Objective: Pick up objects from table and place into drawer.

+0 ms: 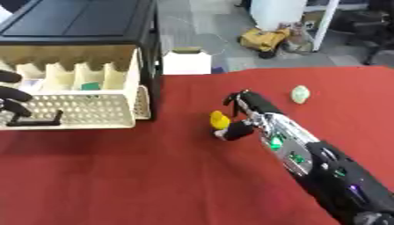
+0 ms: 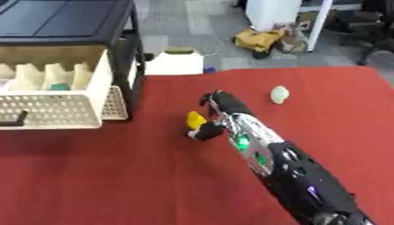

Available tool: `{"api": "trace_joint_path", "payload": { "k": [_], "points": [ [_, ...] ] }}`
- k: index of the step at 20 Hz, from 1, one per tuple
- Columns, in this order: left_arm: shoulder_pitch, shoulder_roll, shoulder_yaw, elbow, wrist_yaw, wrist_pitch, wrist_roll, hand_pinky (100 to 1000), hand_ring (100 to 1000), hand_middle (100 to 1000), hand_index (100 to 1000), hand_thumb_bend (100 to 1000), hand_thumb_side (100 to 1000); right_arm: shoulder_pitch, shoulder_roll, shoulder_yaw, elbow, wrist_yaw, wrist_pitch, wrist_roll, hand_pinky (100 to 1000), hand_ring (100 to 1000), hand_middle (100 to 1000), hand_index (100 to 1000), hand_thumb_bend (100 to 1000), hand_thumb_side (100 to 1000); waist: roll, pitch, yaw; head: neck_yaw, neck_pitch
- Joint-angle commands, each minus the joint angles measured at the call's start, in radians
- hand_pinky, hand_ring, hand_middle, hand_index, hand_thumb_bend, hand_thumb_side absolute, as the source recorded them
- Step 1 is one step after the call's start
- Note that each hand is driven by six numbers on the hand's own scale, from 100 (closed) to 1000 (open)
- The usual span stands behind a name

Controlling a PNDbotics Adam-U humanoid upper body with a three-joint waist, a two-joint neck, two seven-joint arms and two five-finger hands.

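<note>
One yellow object [image 1: 219, 119] sits at the open right robot hand [image 1: 240, 115], not yet gripped, on the red surface [image 1: 154, 176]. The pick is not done yet; next, grip it and carry it left to the open drawer [image 1: 73, 110].

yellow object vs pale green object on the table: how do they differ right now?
Colour: the yellow object is bright yellow; the pale green object is whitish green.
Contact: the yellow object sits at the thumb and fingers of the right hand; the pale green object lies alone, untouched.
Position: the yellow object is nearer the drawer; the pale green object lies farther right.
Shared: both are small and on the red table.
</note>
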Motion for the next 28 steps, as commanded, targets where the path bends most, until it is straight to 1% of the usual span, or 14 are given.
{"api": "trace_joint_path", "payload": {
  "k": [1, 8, 12, 22, 28],
  "points": [
    [-0.007, 0.003, -0.002, -0.013, 0.000, -0.001, -0.005, 415, 515, 575, 824, 100, 1000, -0.020, -0.006, -0.017, 0.015, 0.013, -0.004, -0.013, 711, 752, 492, 788, 576, 378, 0.003, -0.014, 0.002, -0.006, -0.018],
    [-0.004, -0.002, -0.008, -0.013, -0.001, -0.003, -0.015, 415, 515, 575, 822, 100, 1000, -0.022, 0.007, -0.033, 0.050, 0.009, -0.003, -0.034, 711, 750, 488, 788, 551, 377, 0.009, -0.010, 0.007, -0.011, -0.026],
    [-0.002, -0.004, -0.010, -0.013, -0.002, -0.003, -0.017, 414, 516, 575, 822, 100, 1000, -0.026, 0.015, -0.039, 0.060, -0.006, 0.004, -0.038, 710, 749, 489, 791, 521, 373, 0.012, -0.009, 0.010, -0.015, -0.032],
    [0.001, -0.008, -0.012, -0.013, -0.006, -0.001, -0.025, 414, 522, 581, 820, 100, 1000, -0.039, 0.029, -0.040, 0.061, -0.021, 0.013, -0.049, 706, 746, 483, 784, 493, 371, 0.015, -0.007, 0.012, -0.023, -0.039],
    [0.001, -0.009, -0.012, -0.013, -0.006, -0.001, -0.026, 414, 522, 581, 819, 100, 1000, -0.043, 0.035, -0.040, 0.067, -0.021, 0.014, -0.050, 701, 741, 478, 774, 478, 332, 0.014, -0.005, 0.013, -0.027, -0.044]
  ]
}}
